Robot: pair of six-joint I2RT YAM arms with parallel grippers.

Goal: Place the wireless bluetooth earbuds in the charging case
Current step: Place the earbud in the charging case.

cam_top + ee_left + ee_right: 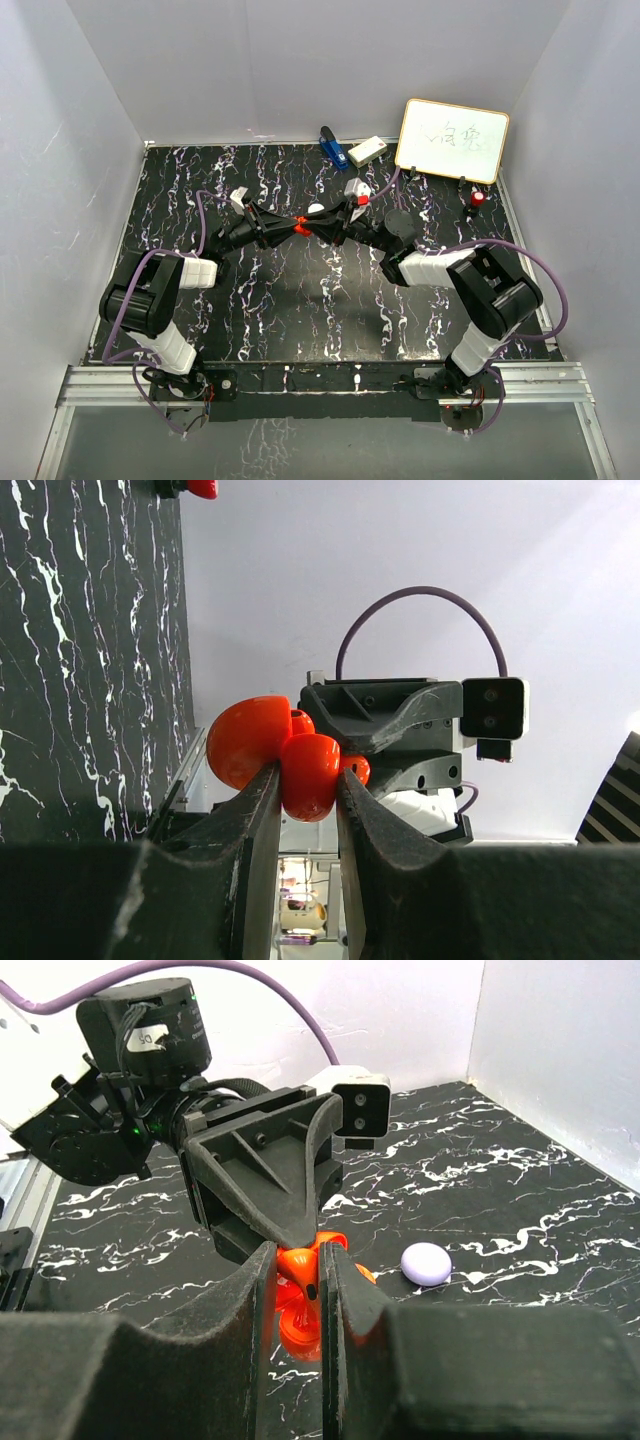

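Note:
My two grippers meet above the middle of the table. My left gripper (295, 226) (308, 780) is shut on a red round charging case (310, 772), whose open lid (248, 742) hangs to one side. My right gripper (313, 227) (298, 1260) is shut on a tiny red earbud (308, 1260) and holds it right at the case (300, 1325); the earbud's tip shows in the left wrist view (356, 769). A purple round case (426, 1263) lies on the table beside them. No purple or white earbud can be made out.
A small whiteboard (452, 140) leans at the back right, with a red-capped marker (478, 198) in front of it. A blue object (331, 148) and a white box (367, 150) lie at the back. Small white pieces (238, 198) (353, 188) are mounted on the arms.

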